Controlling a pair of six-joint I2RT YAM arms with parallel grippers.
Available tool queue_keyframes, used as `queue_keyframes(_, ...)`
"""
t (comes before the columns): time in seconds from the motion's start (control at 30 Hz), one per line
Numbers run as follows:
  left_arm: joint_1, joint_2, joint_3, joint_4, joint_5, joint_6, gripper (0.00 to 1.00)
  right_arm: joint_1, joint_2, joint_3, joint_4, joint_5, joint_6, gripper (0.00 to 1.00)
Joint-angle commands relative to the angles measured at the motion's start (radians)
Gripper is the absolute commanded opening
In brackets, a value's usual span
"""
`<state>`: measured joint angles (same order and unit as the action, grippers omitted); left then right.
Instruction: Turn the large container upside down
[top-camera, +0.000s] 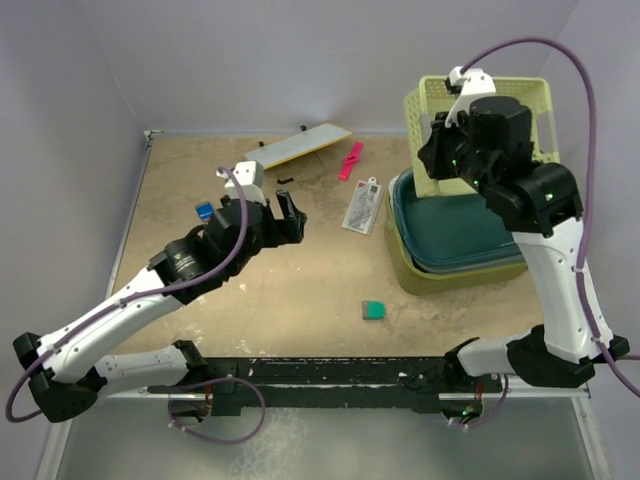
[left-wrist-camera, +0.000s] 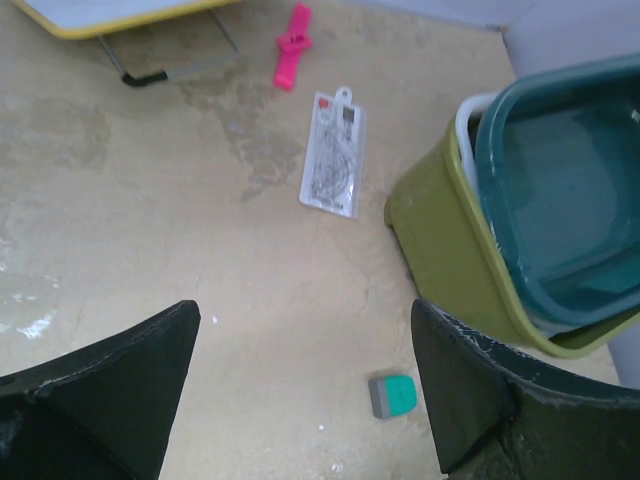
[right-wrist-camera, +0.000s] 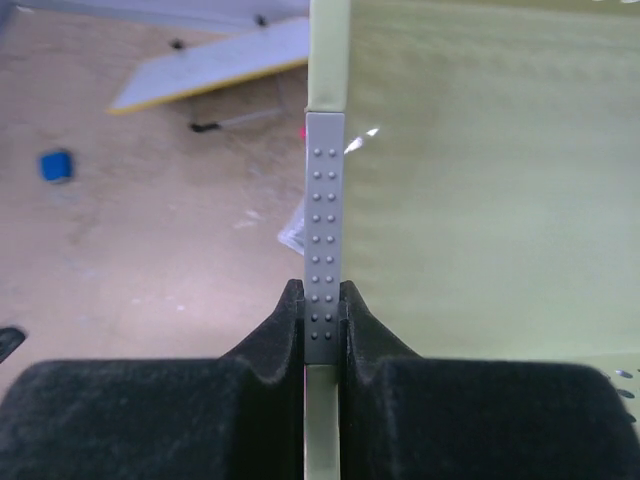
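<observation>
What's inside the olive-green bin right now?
A dark teal tub sits nested in the olive-green bin, a white rim showing between them. The bin's floor is covered.

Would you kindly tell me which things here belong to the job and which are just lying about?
Job: large container, dark tub nested in it, basket clamped in the right tool.
Lying about: board, pink clip, carded pack, teal block, blue block.

Nothing legible anywhere. Fine printed markings and a small dark block near the hanging tab of the flat clear packet (left-wrist-camera: 333, 155) on the tabletop (left-wrist-camera: 150, 250), all too small and blurred to make out. From above, only a red speck and a dark square at the top of that same packet, unreadable too.
</observation>
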<state>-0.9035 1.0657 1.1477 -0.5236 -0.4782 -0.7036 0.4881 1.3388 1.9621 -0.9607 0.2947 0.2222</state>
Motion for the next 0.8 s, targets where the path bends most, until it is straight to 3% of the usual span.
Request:
queue_keyframes(0.0,0.002,-0.088,0.089,-0.023,-0.149,0.068,0.83,0.0,0.054,0.218,-0.059,-0.306,-0.03,0.0)
queue_keyframes(0.13,0.002,-0.109,0.233,-0.144,-0.224,0.086,0.82,0.0,0.073,0.251,0.066,-0.583,0.04,0.0)
queue_keyframes(0.33,0.002,-0.247,0.237,-0.006,-0.125,0.18,0.81,0.011,0.119,0.115,0.521,-1.063,0.288,0.0)
queue_keyframes(0.5,0.002,-0.317,0.278,-0.002,-0.117,0.208,0.79,0.076,0.186,0.068,0.778,-1.127,0.413,0.0)
queue_keyframes(0.67,0.001,-0.332,0.353,-0.028,-0.129,0.228,0.82,0.095,0.212,-0.177,1.253,-1.169,0.751,0.0)
queue_keyframes(0.77,0.001,-0.309,0.447,-0.066,-0.154,0.259,0.83,0.127,0.247,-0.271,1.405,-1.185,0.864,0.0)
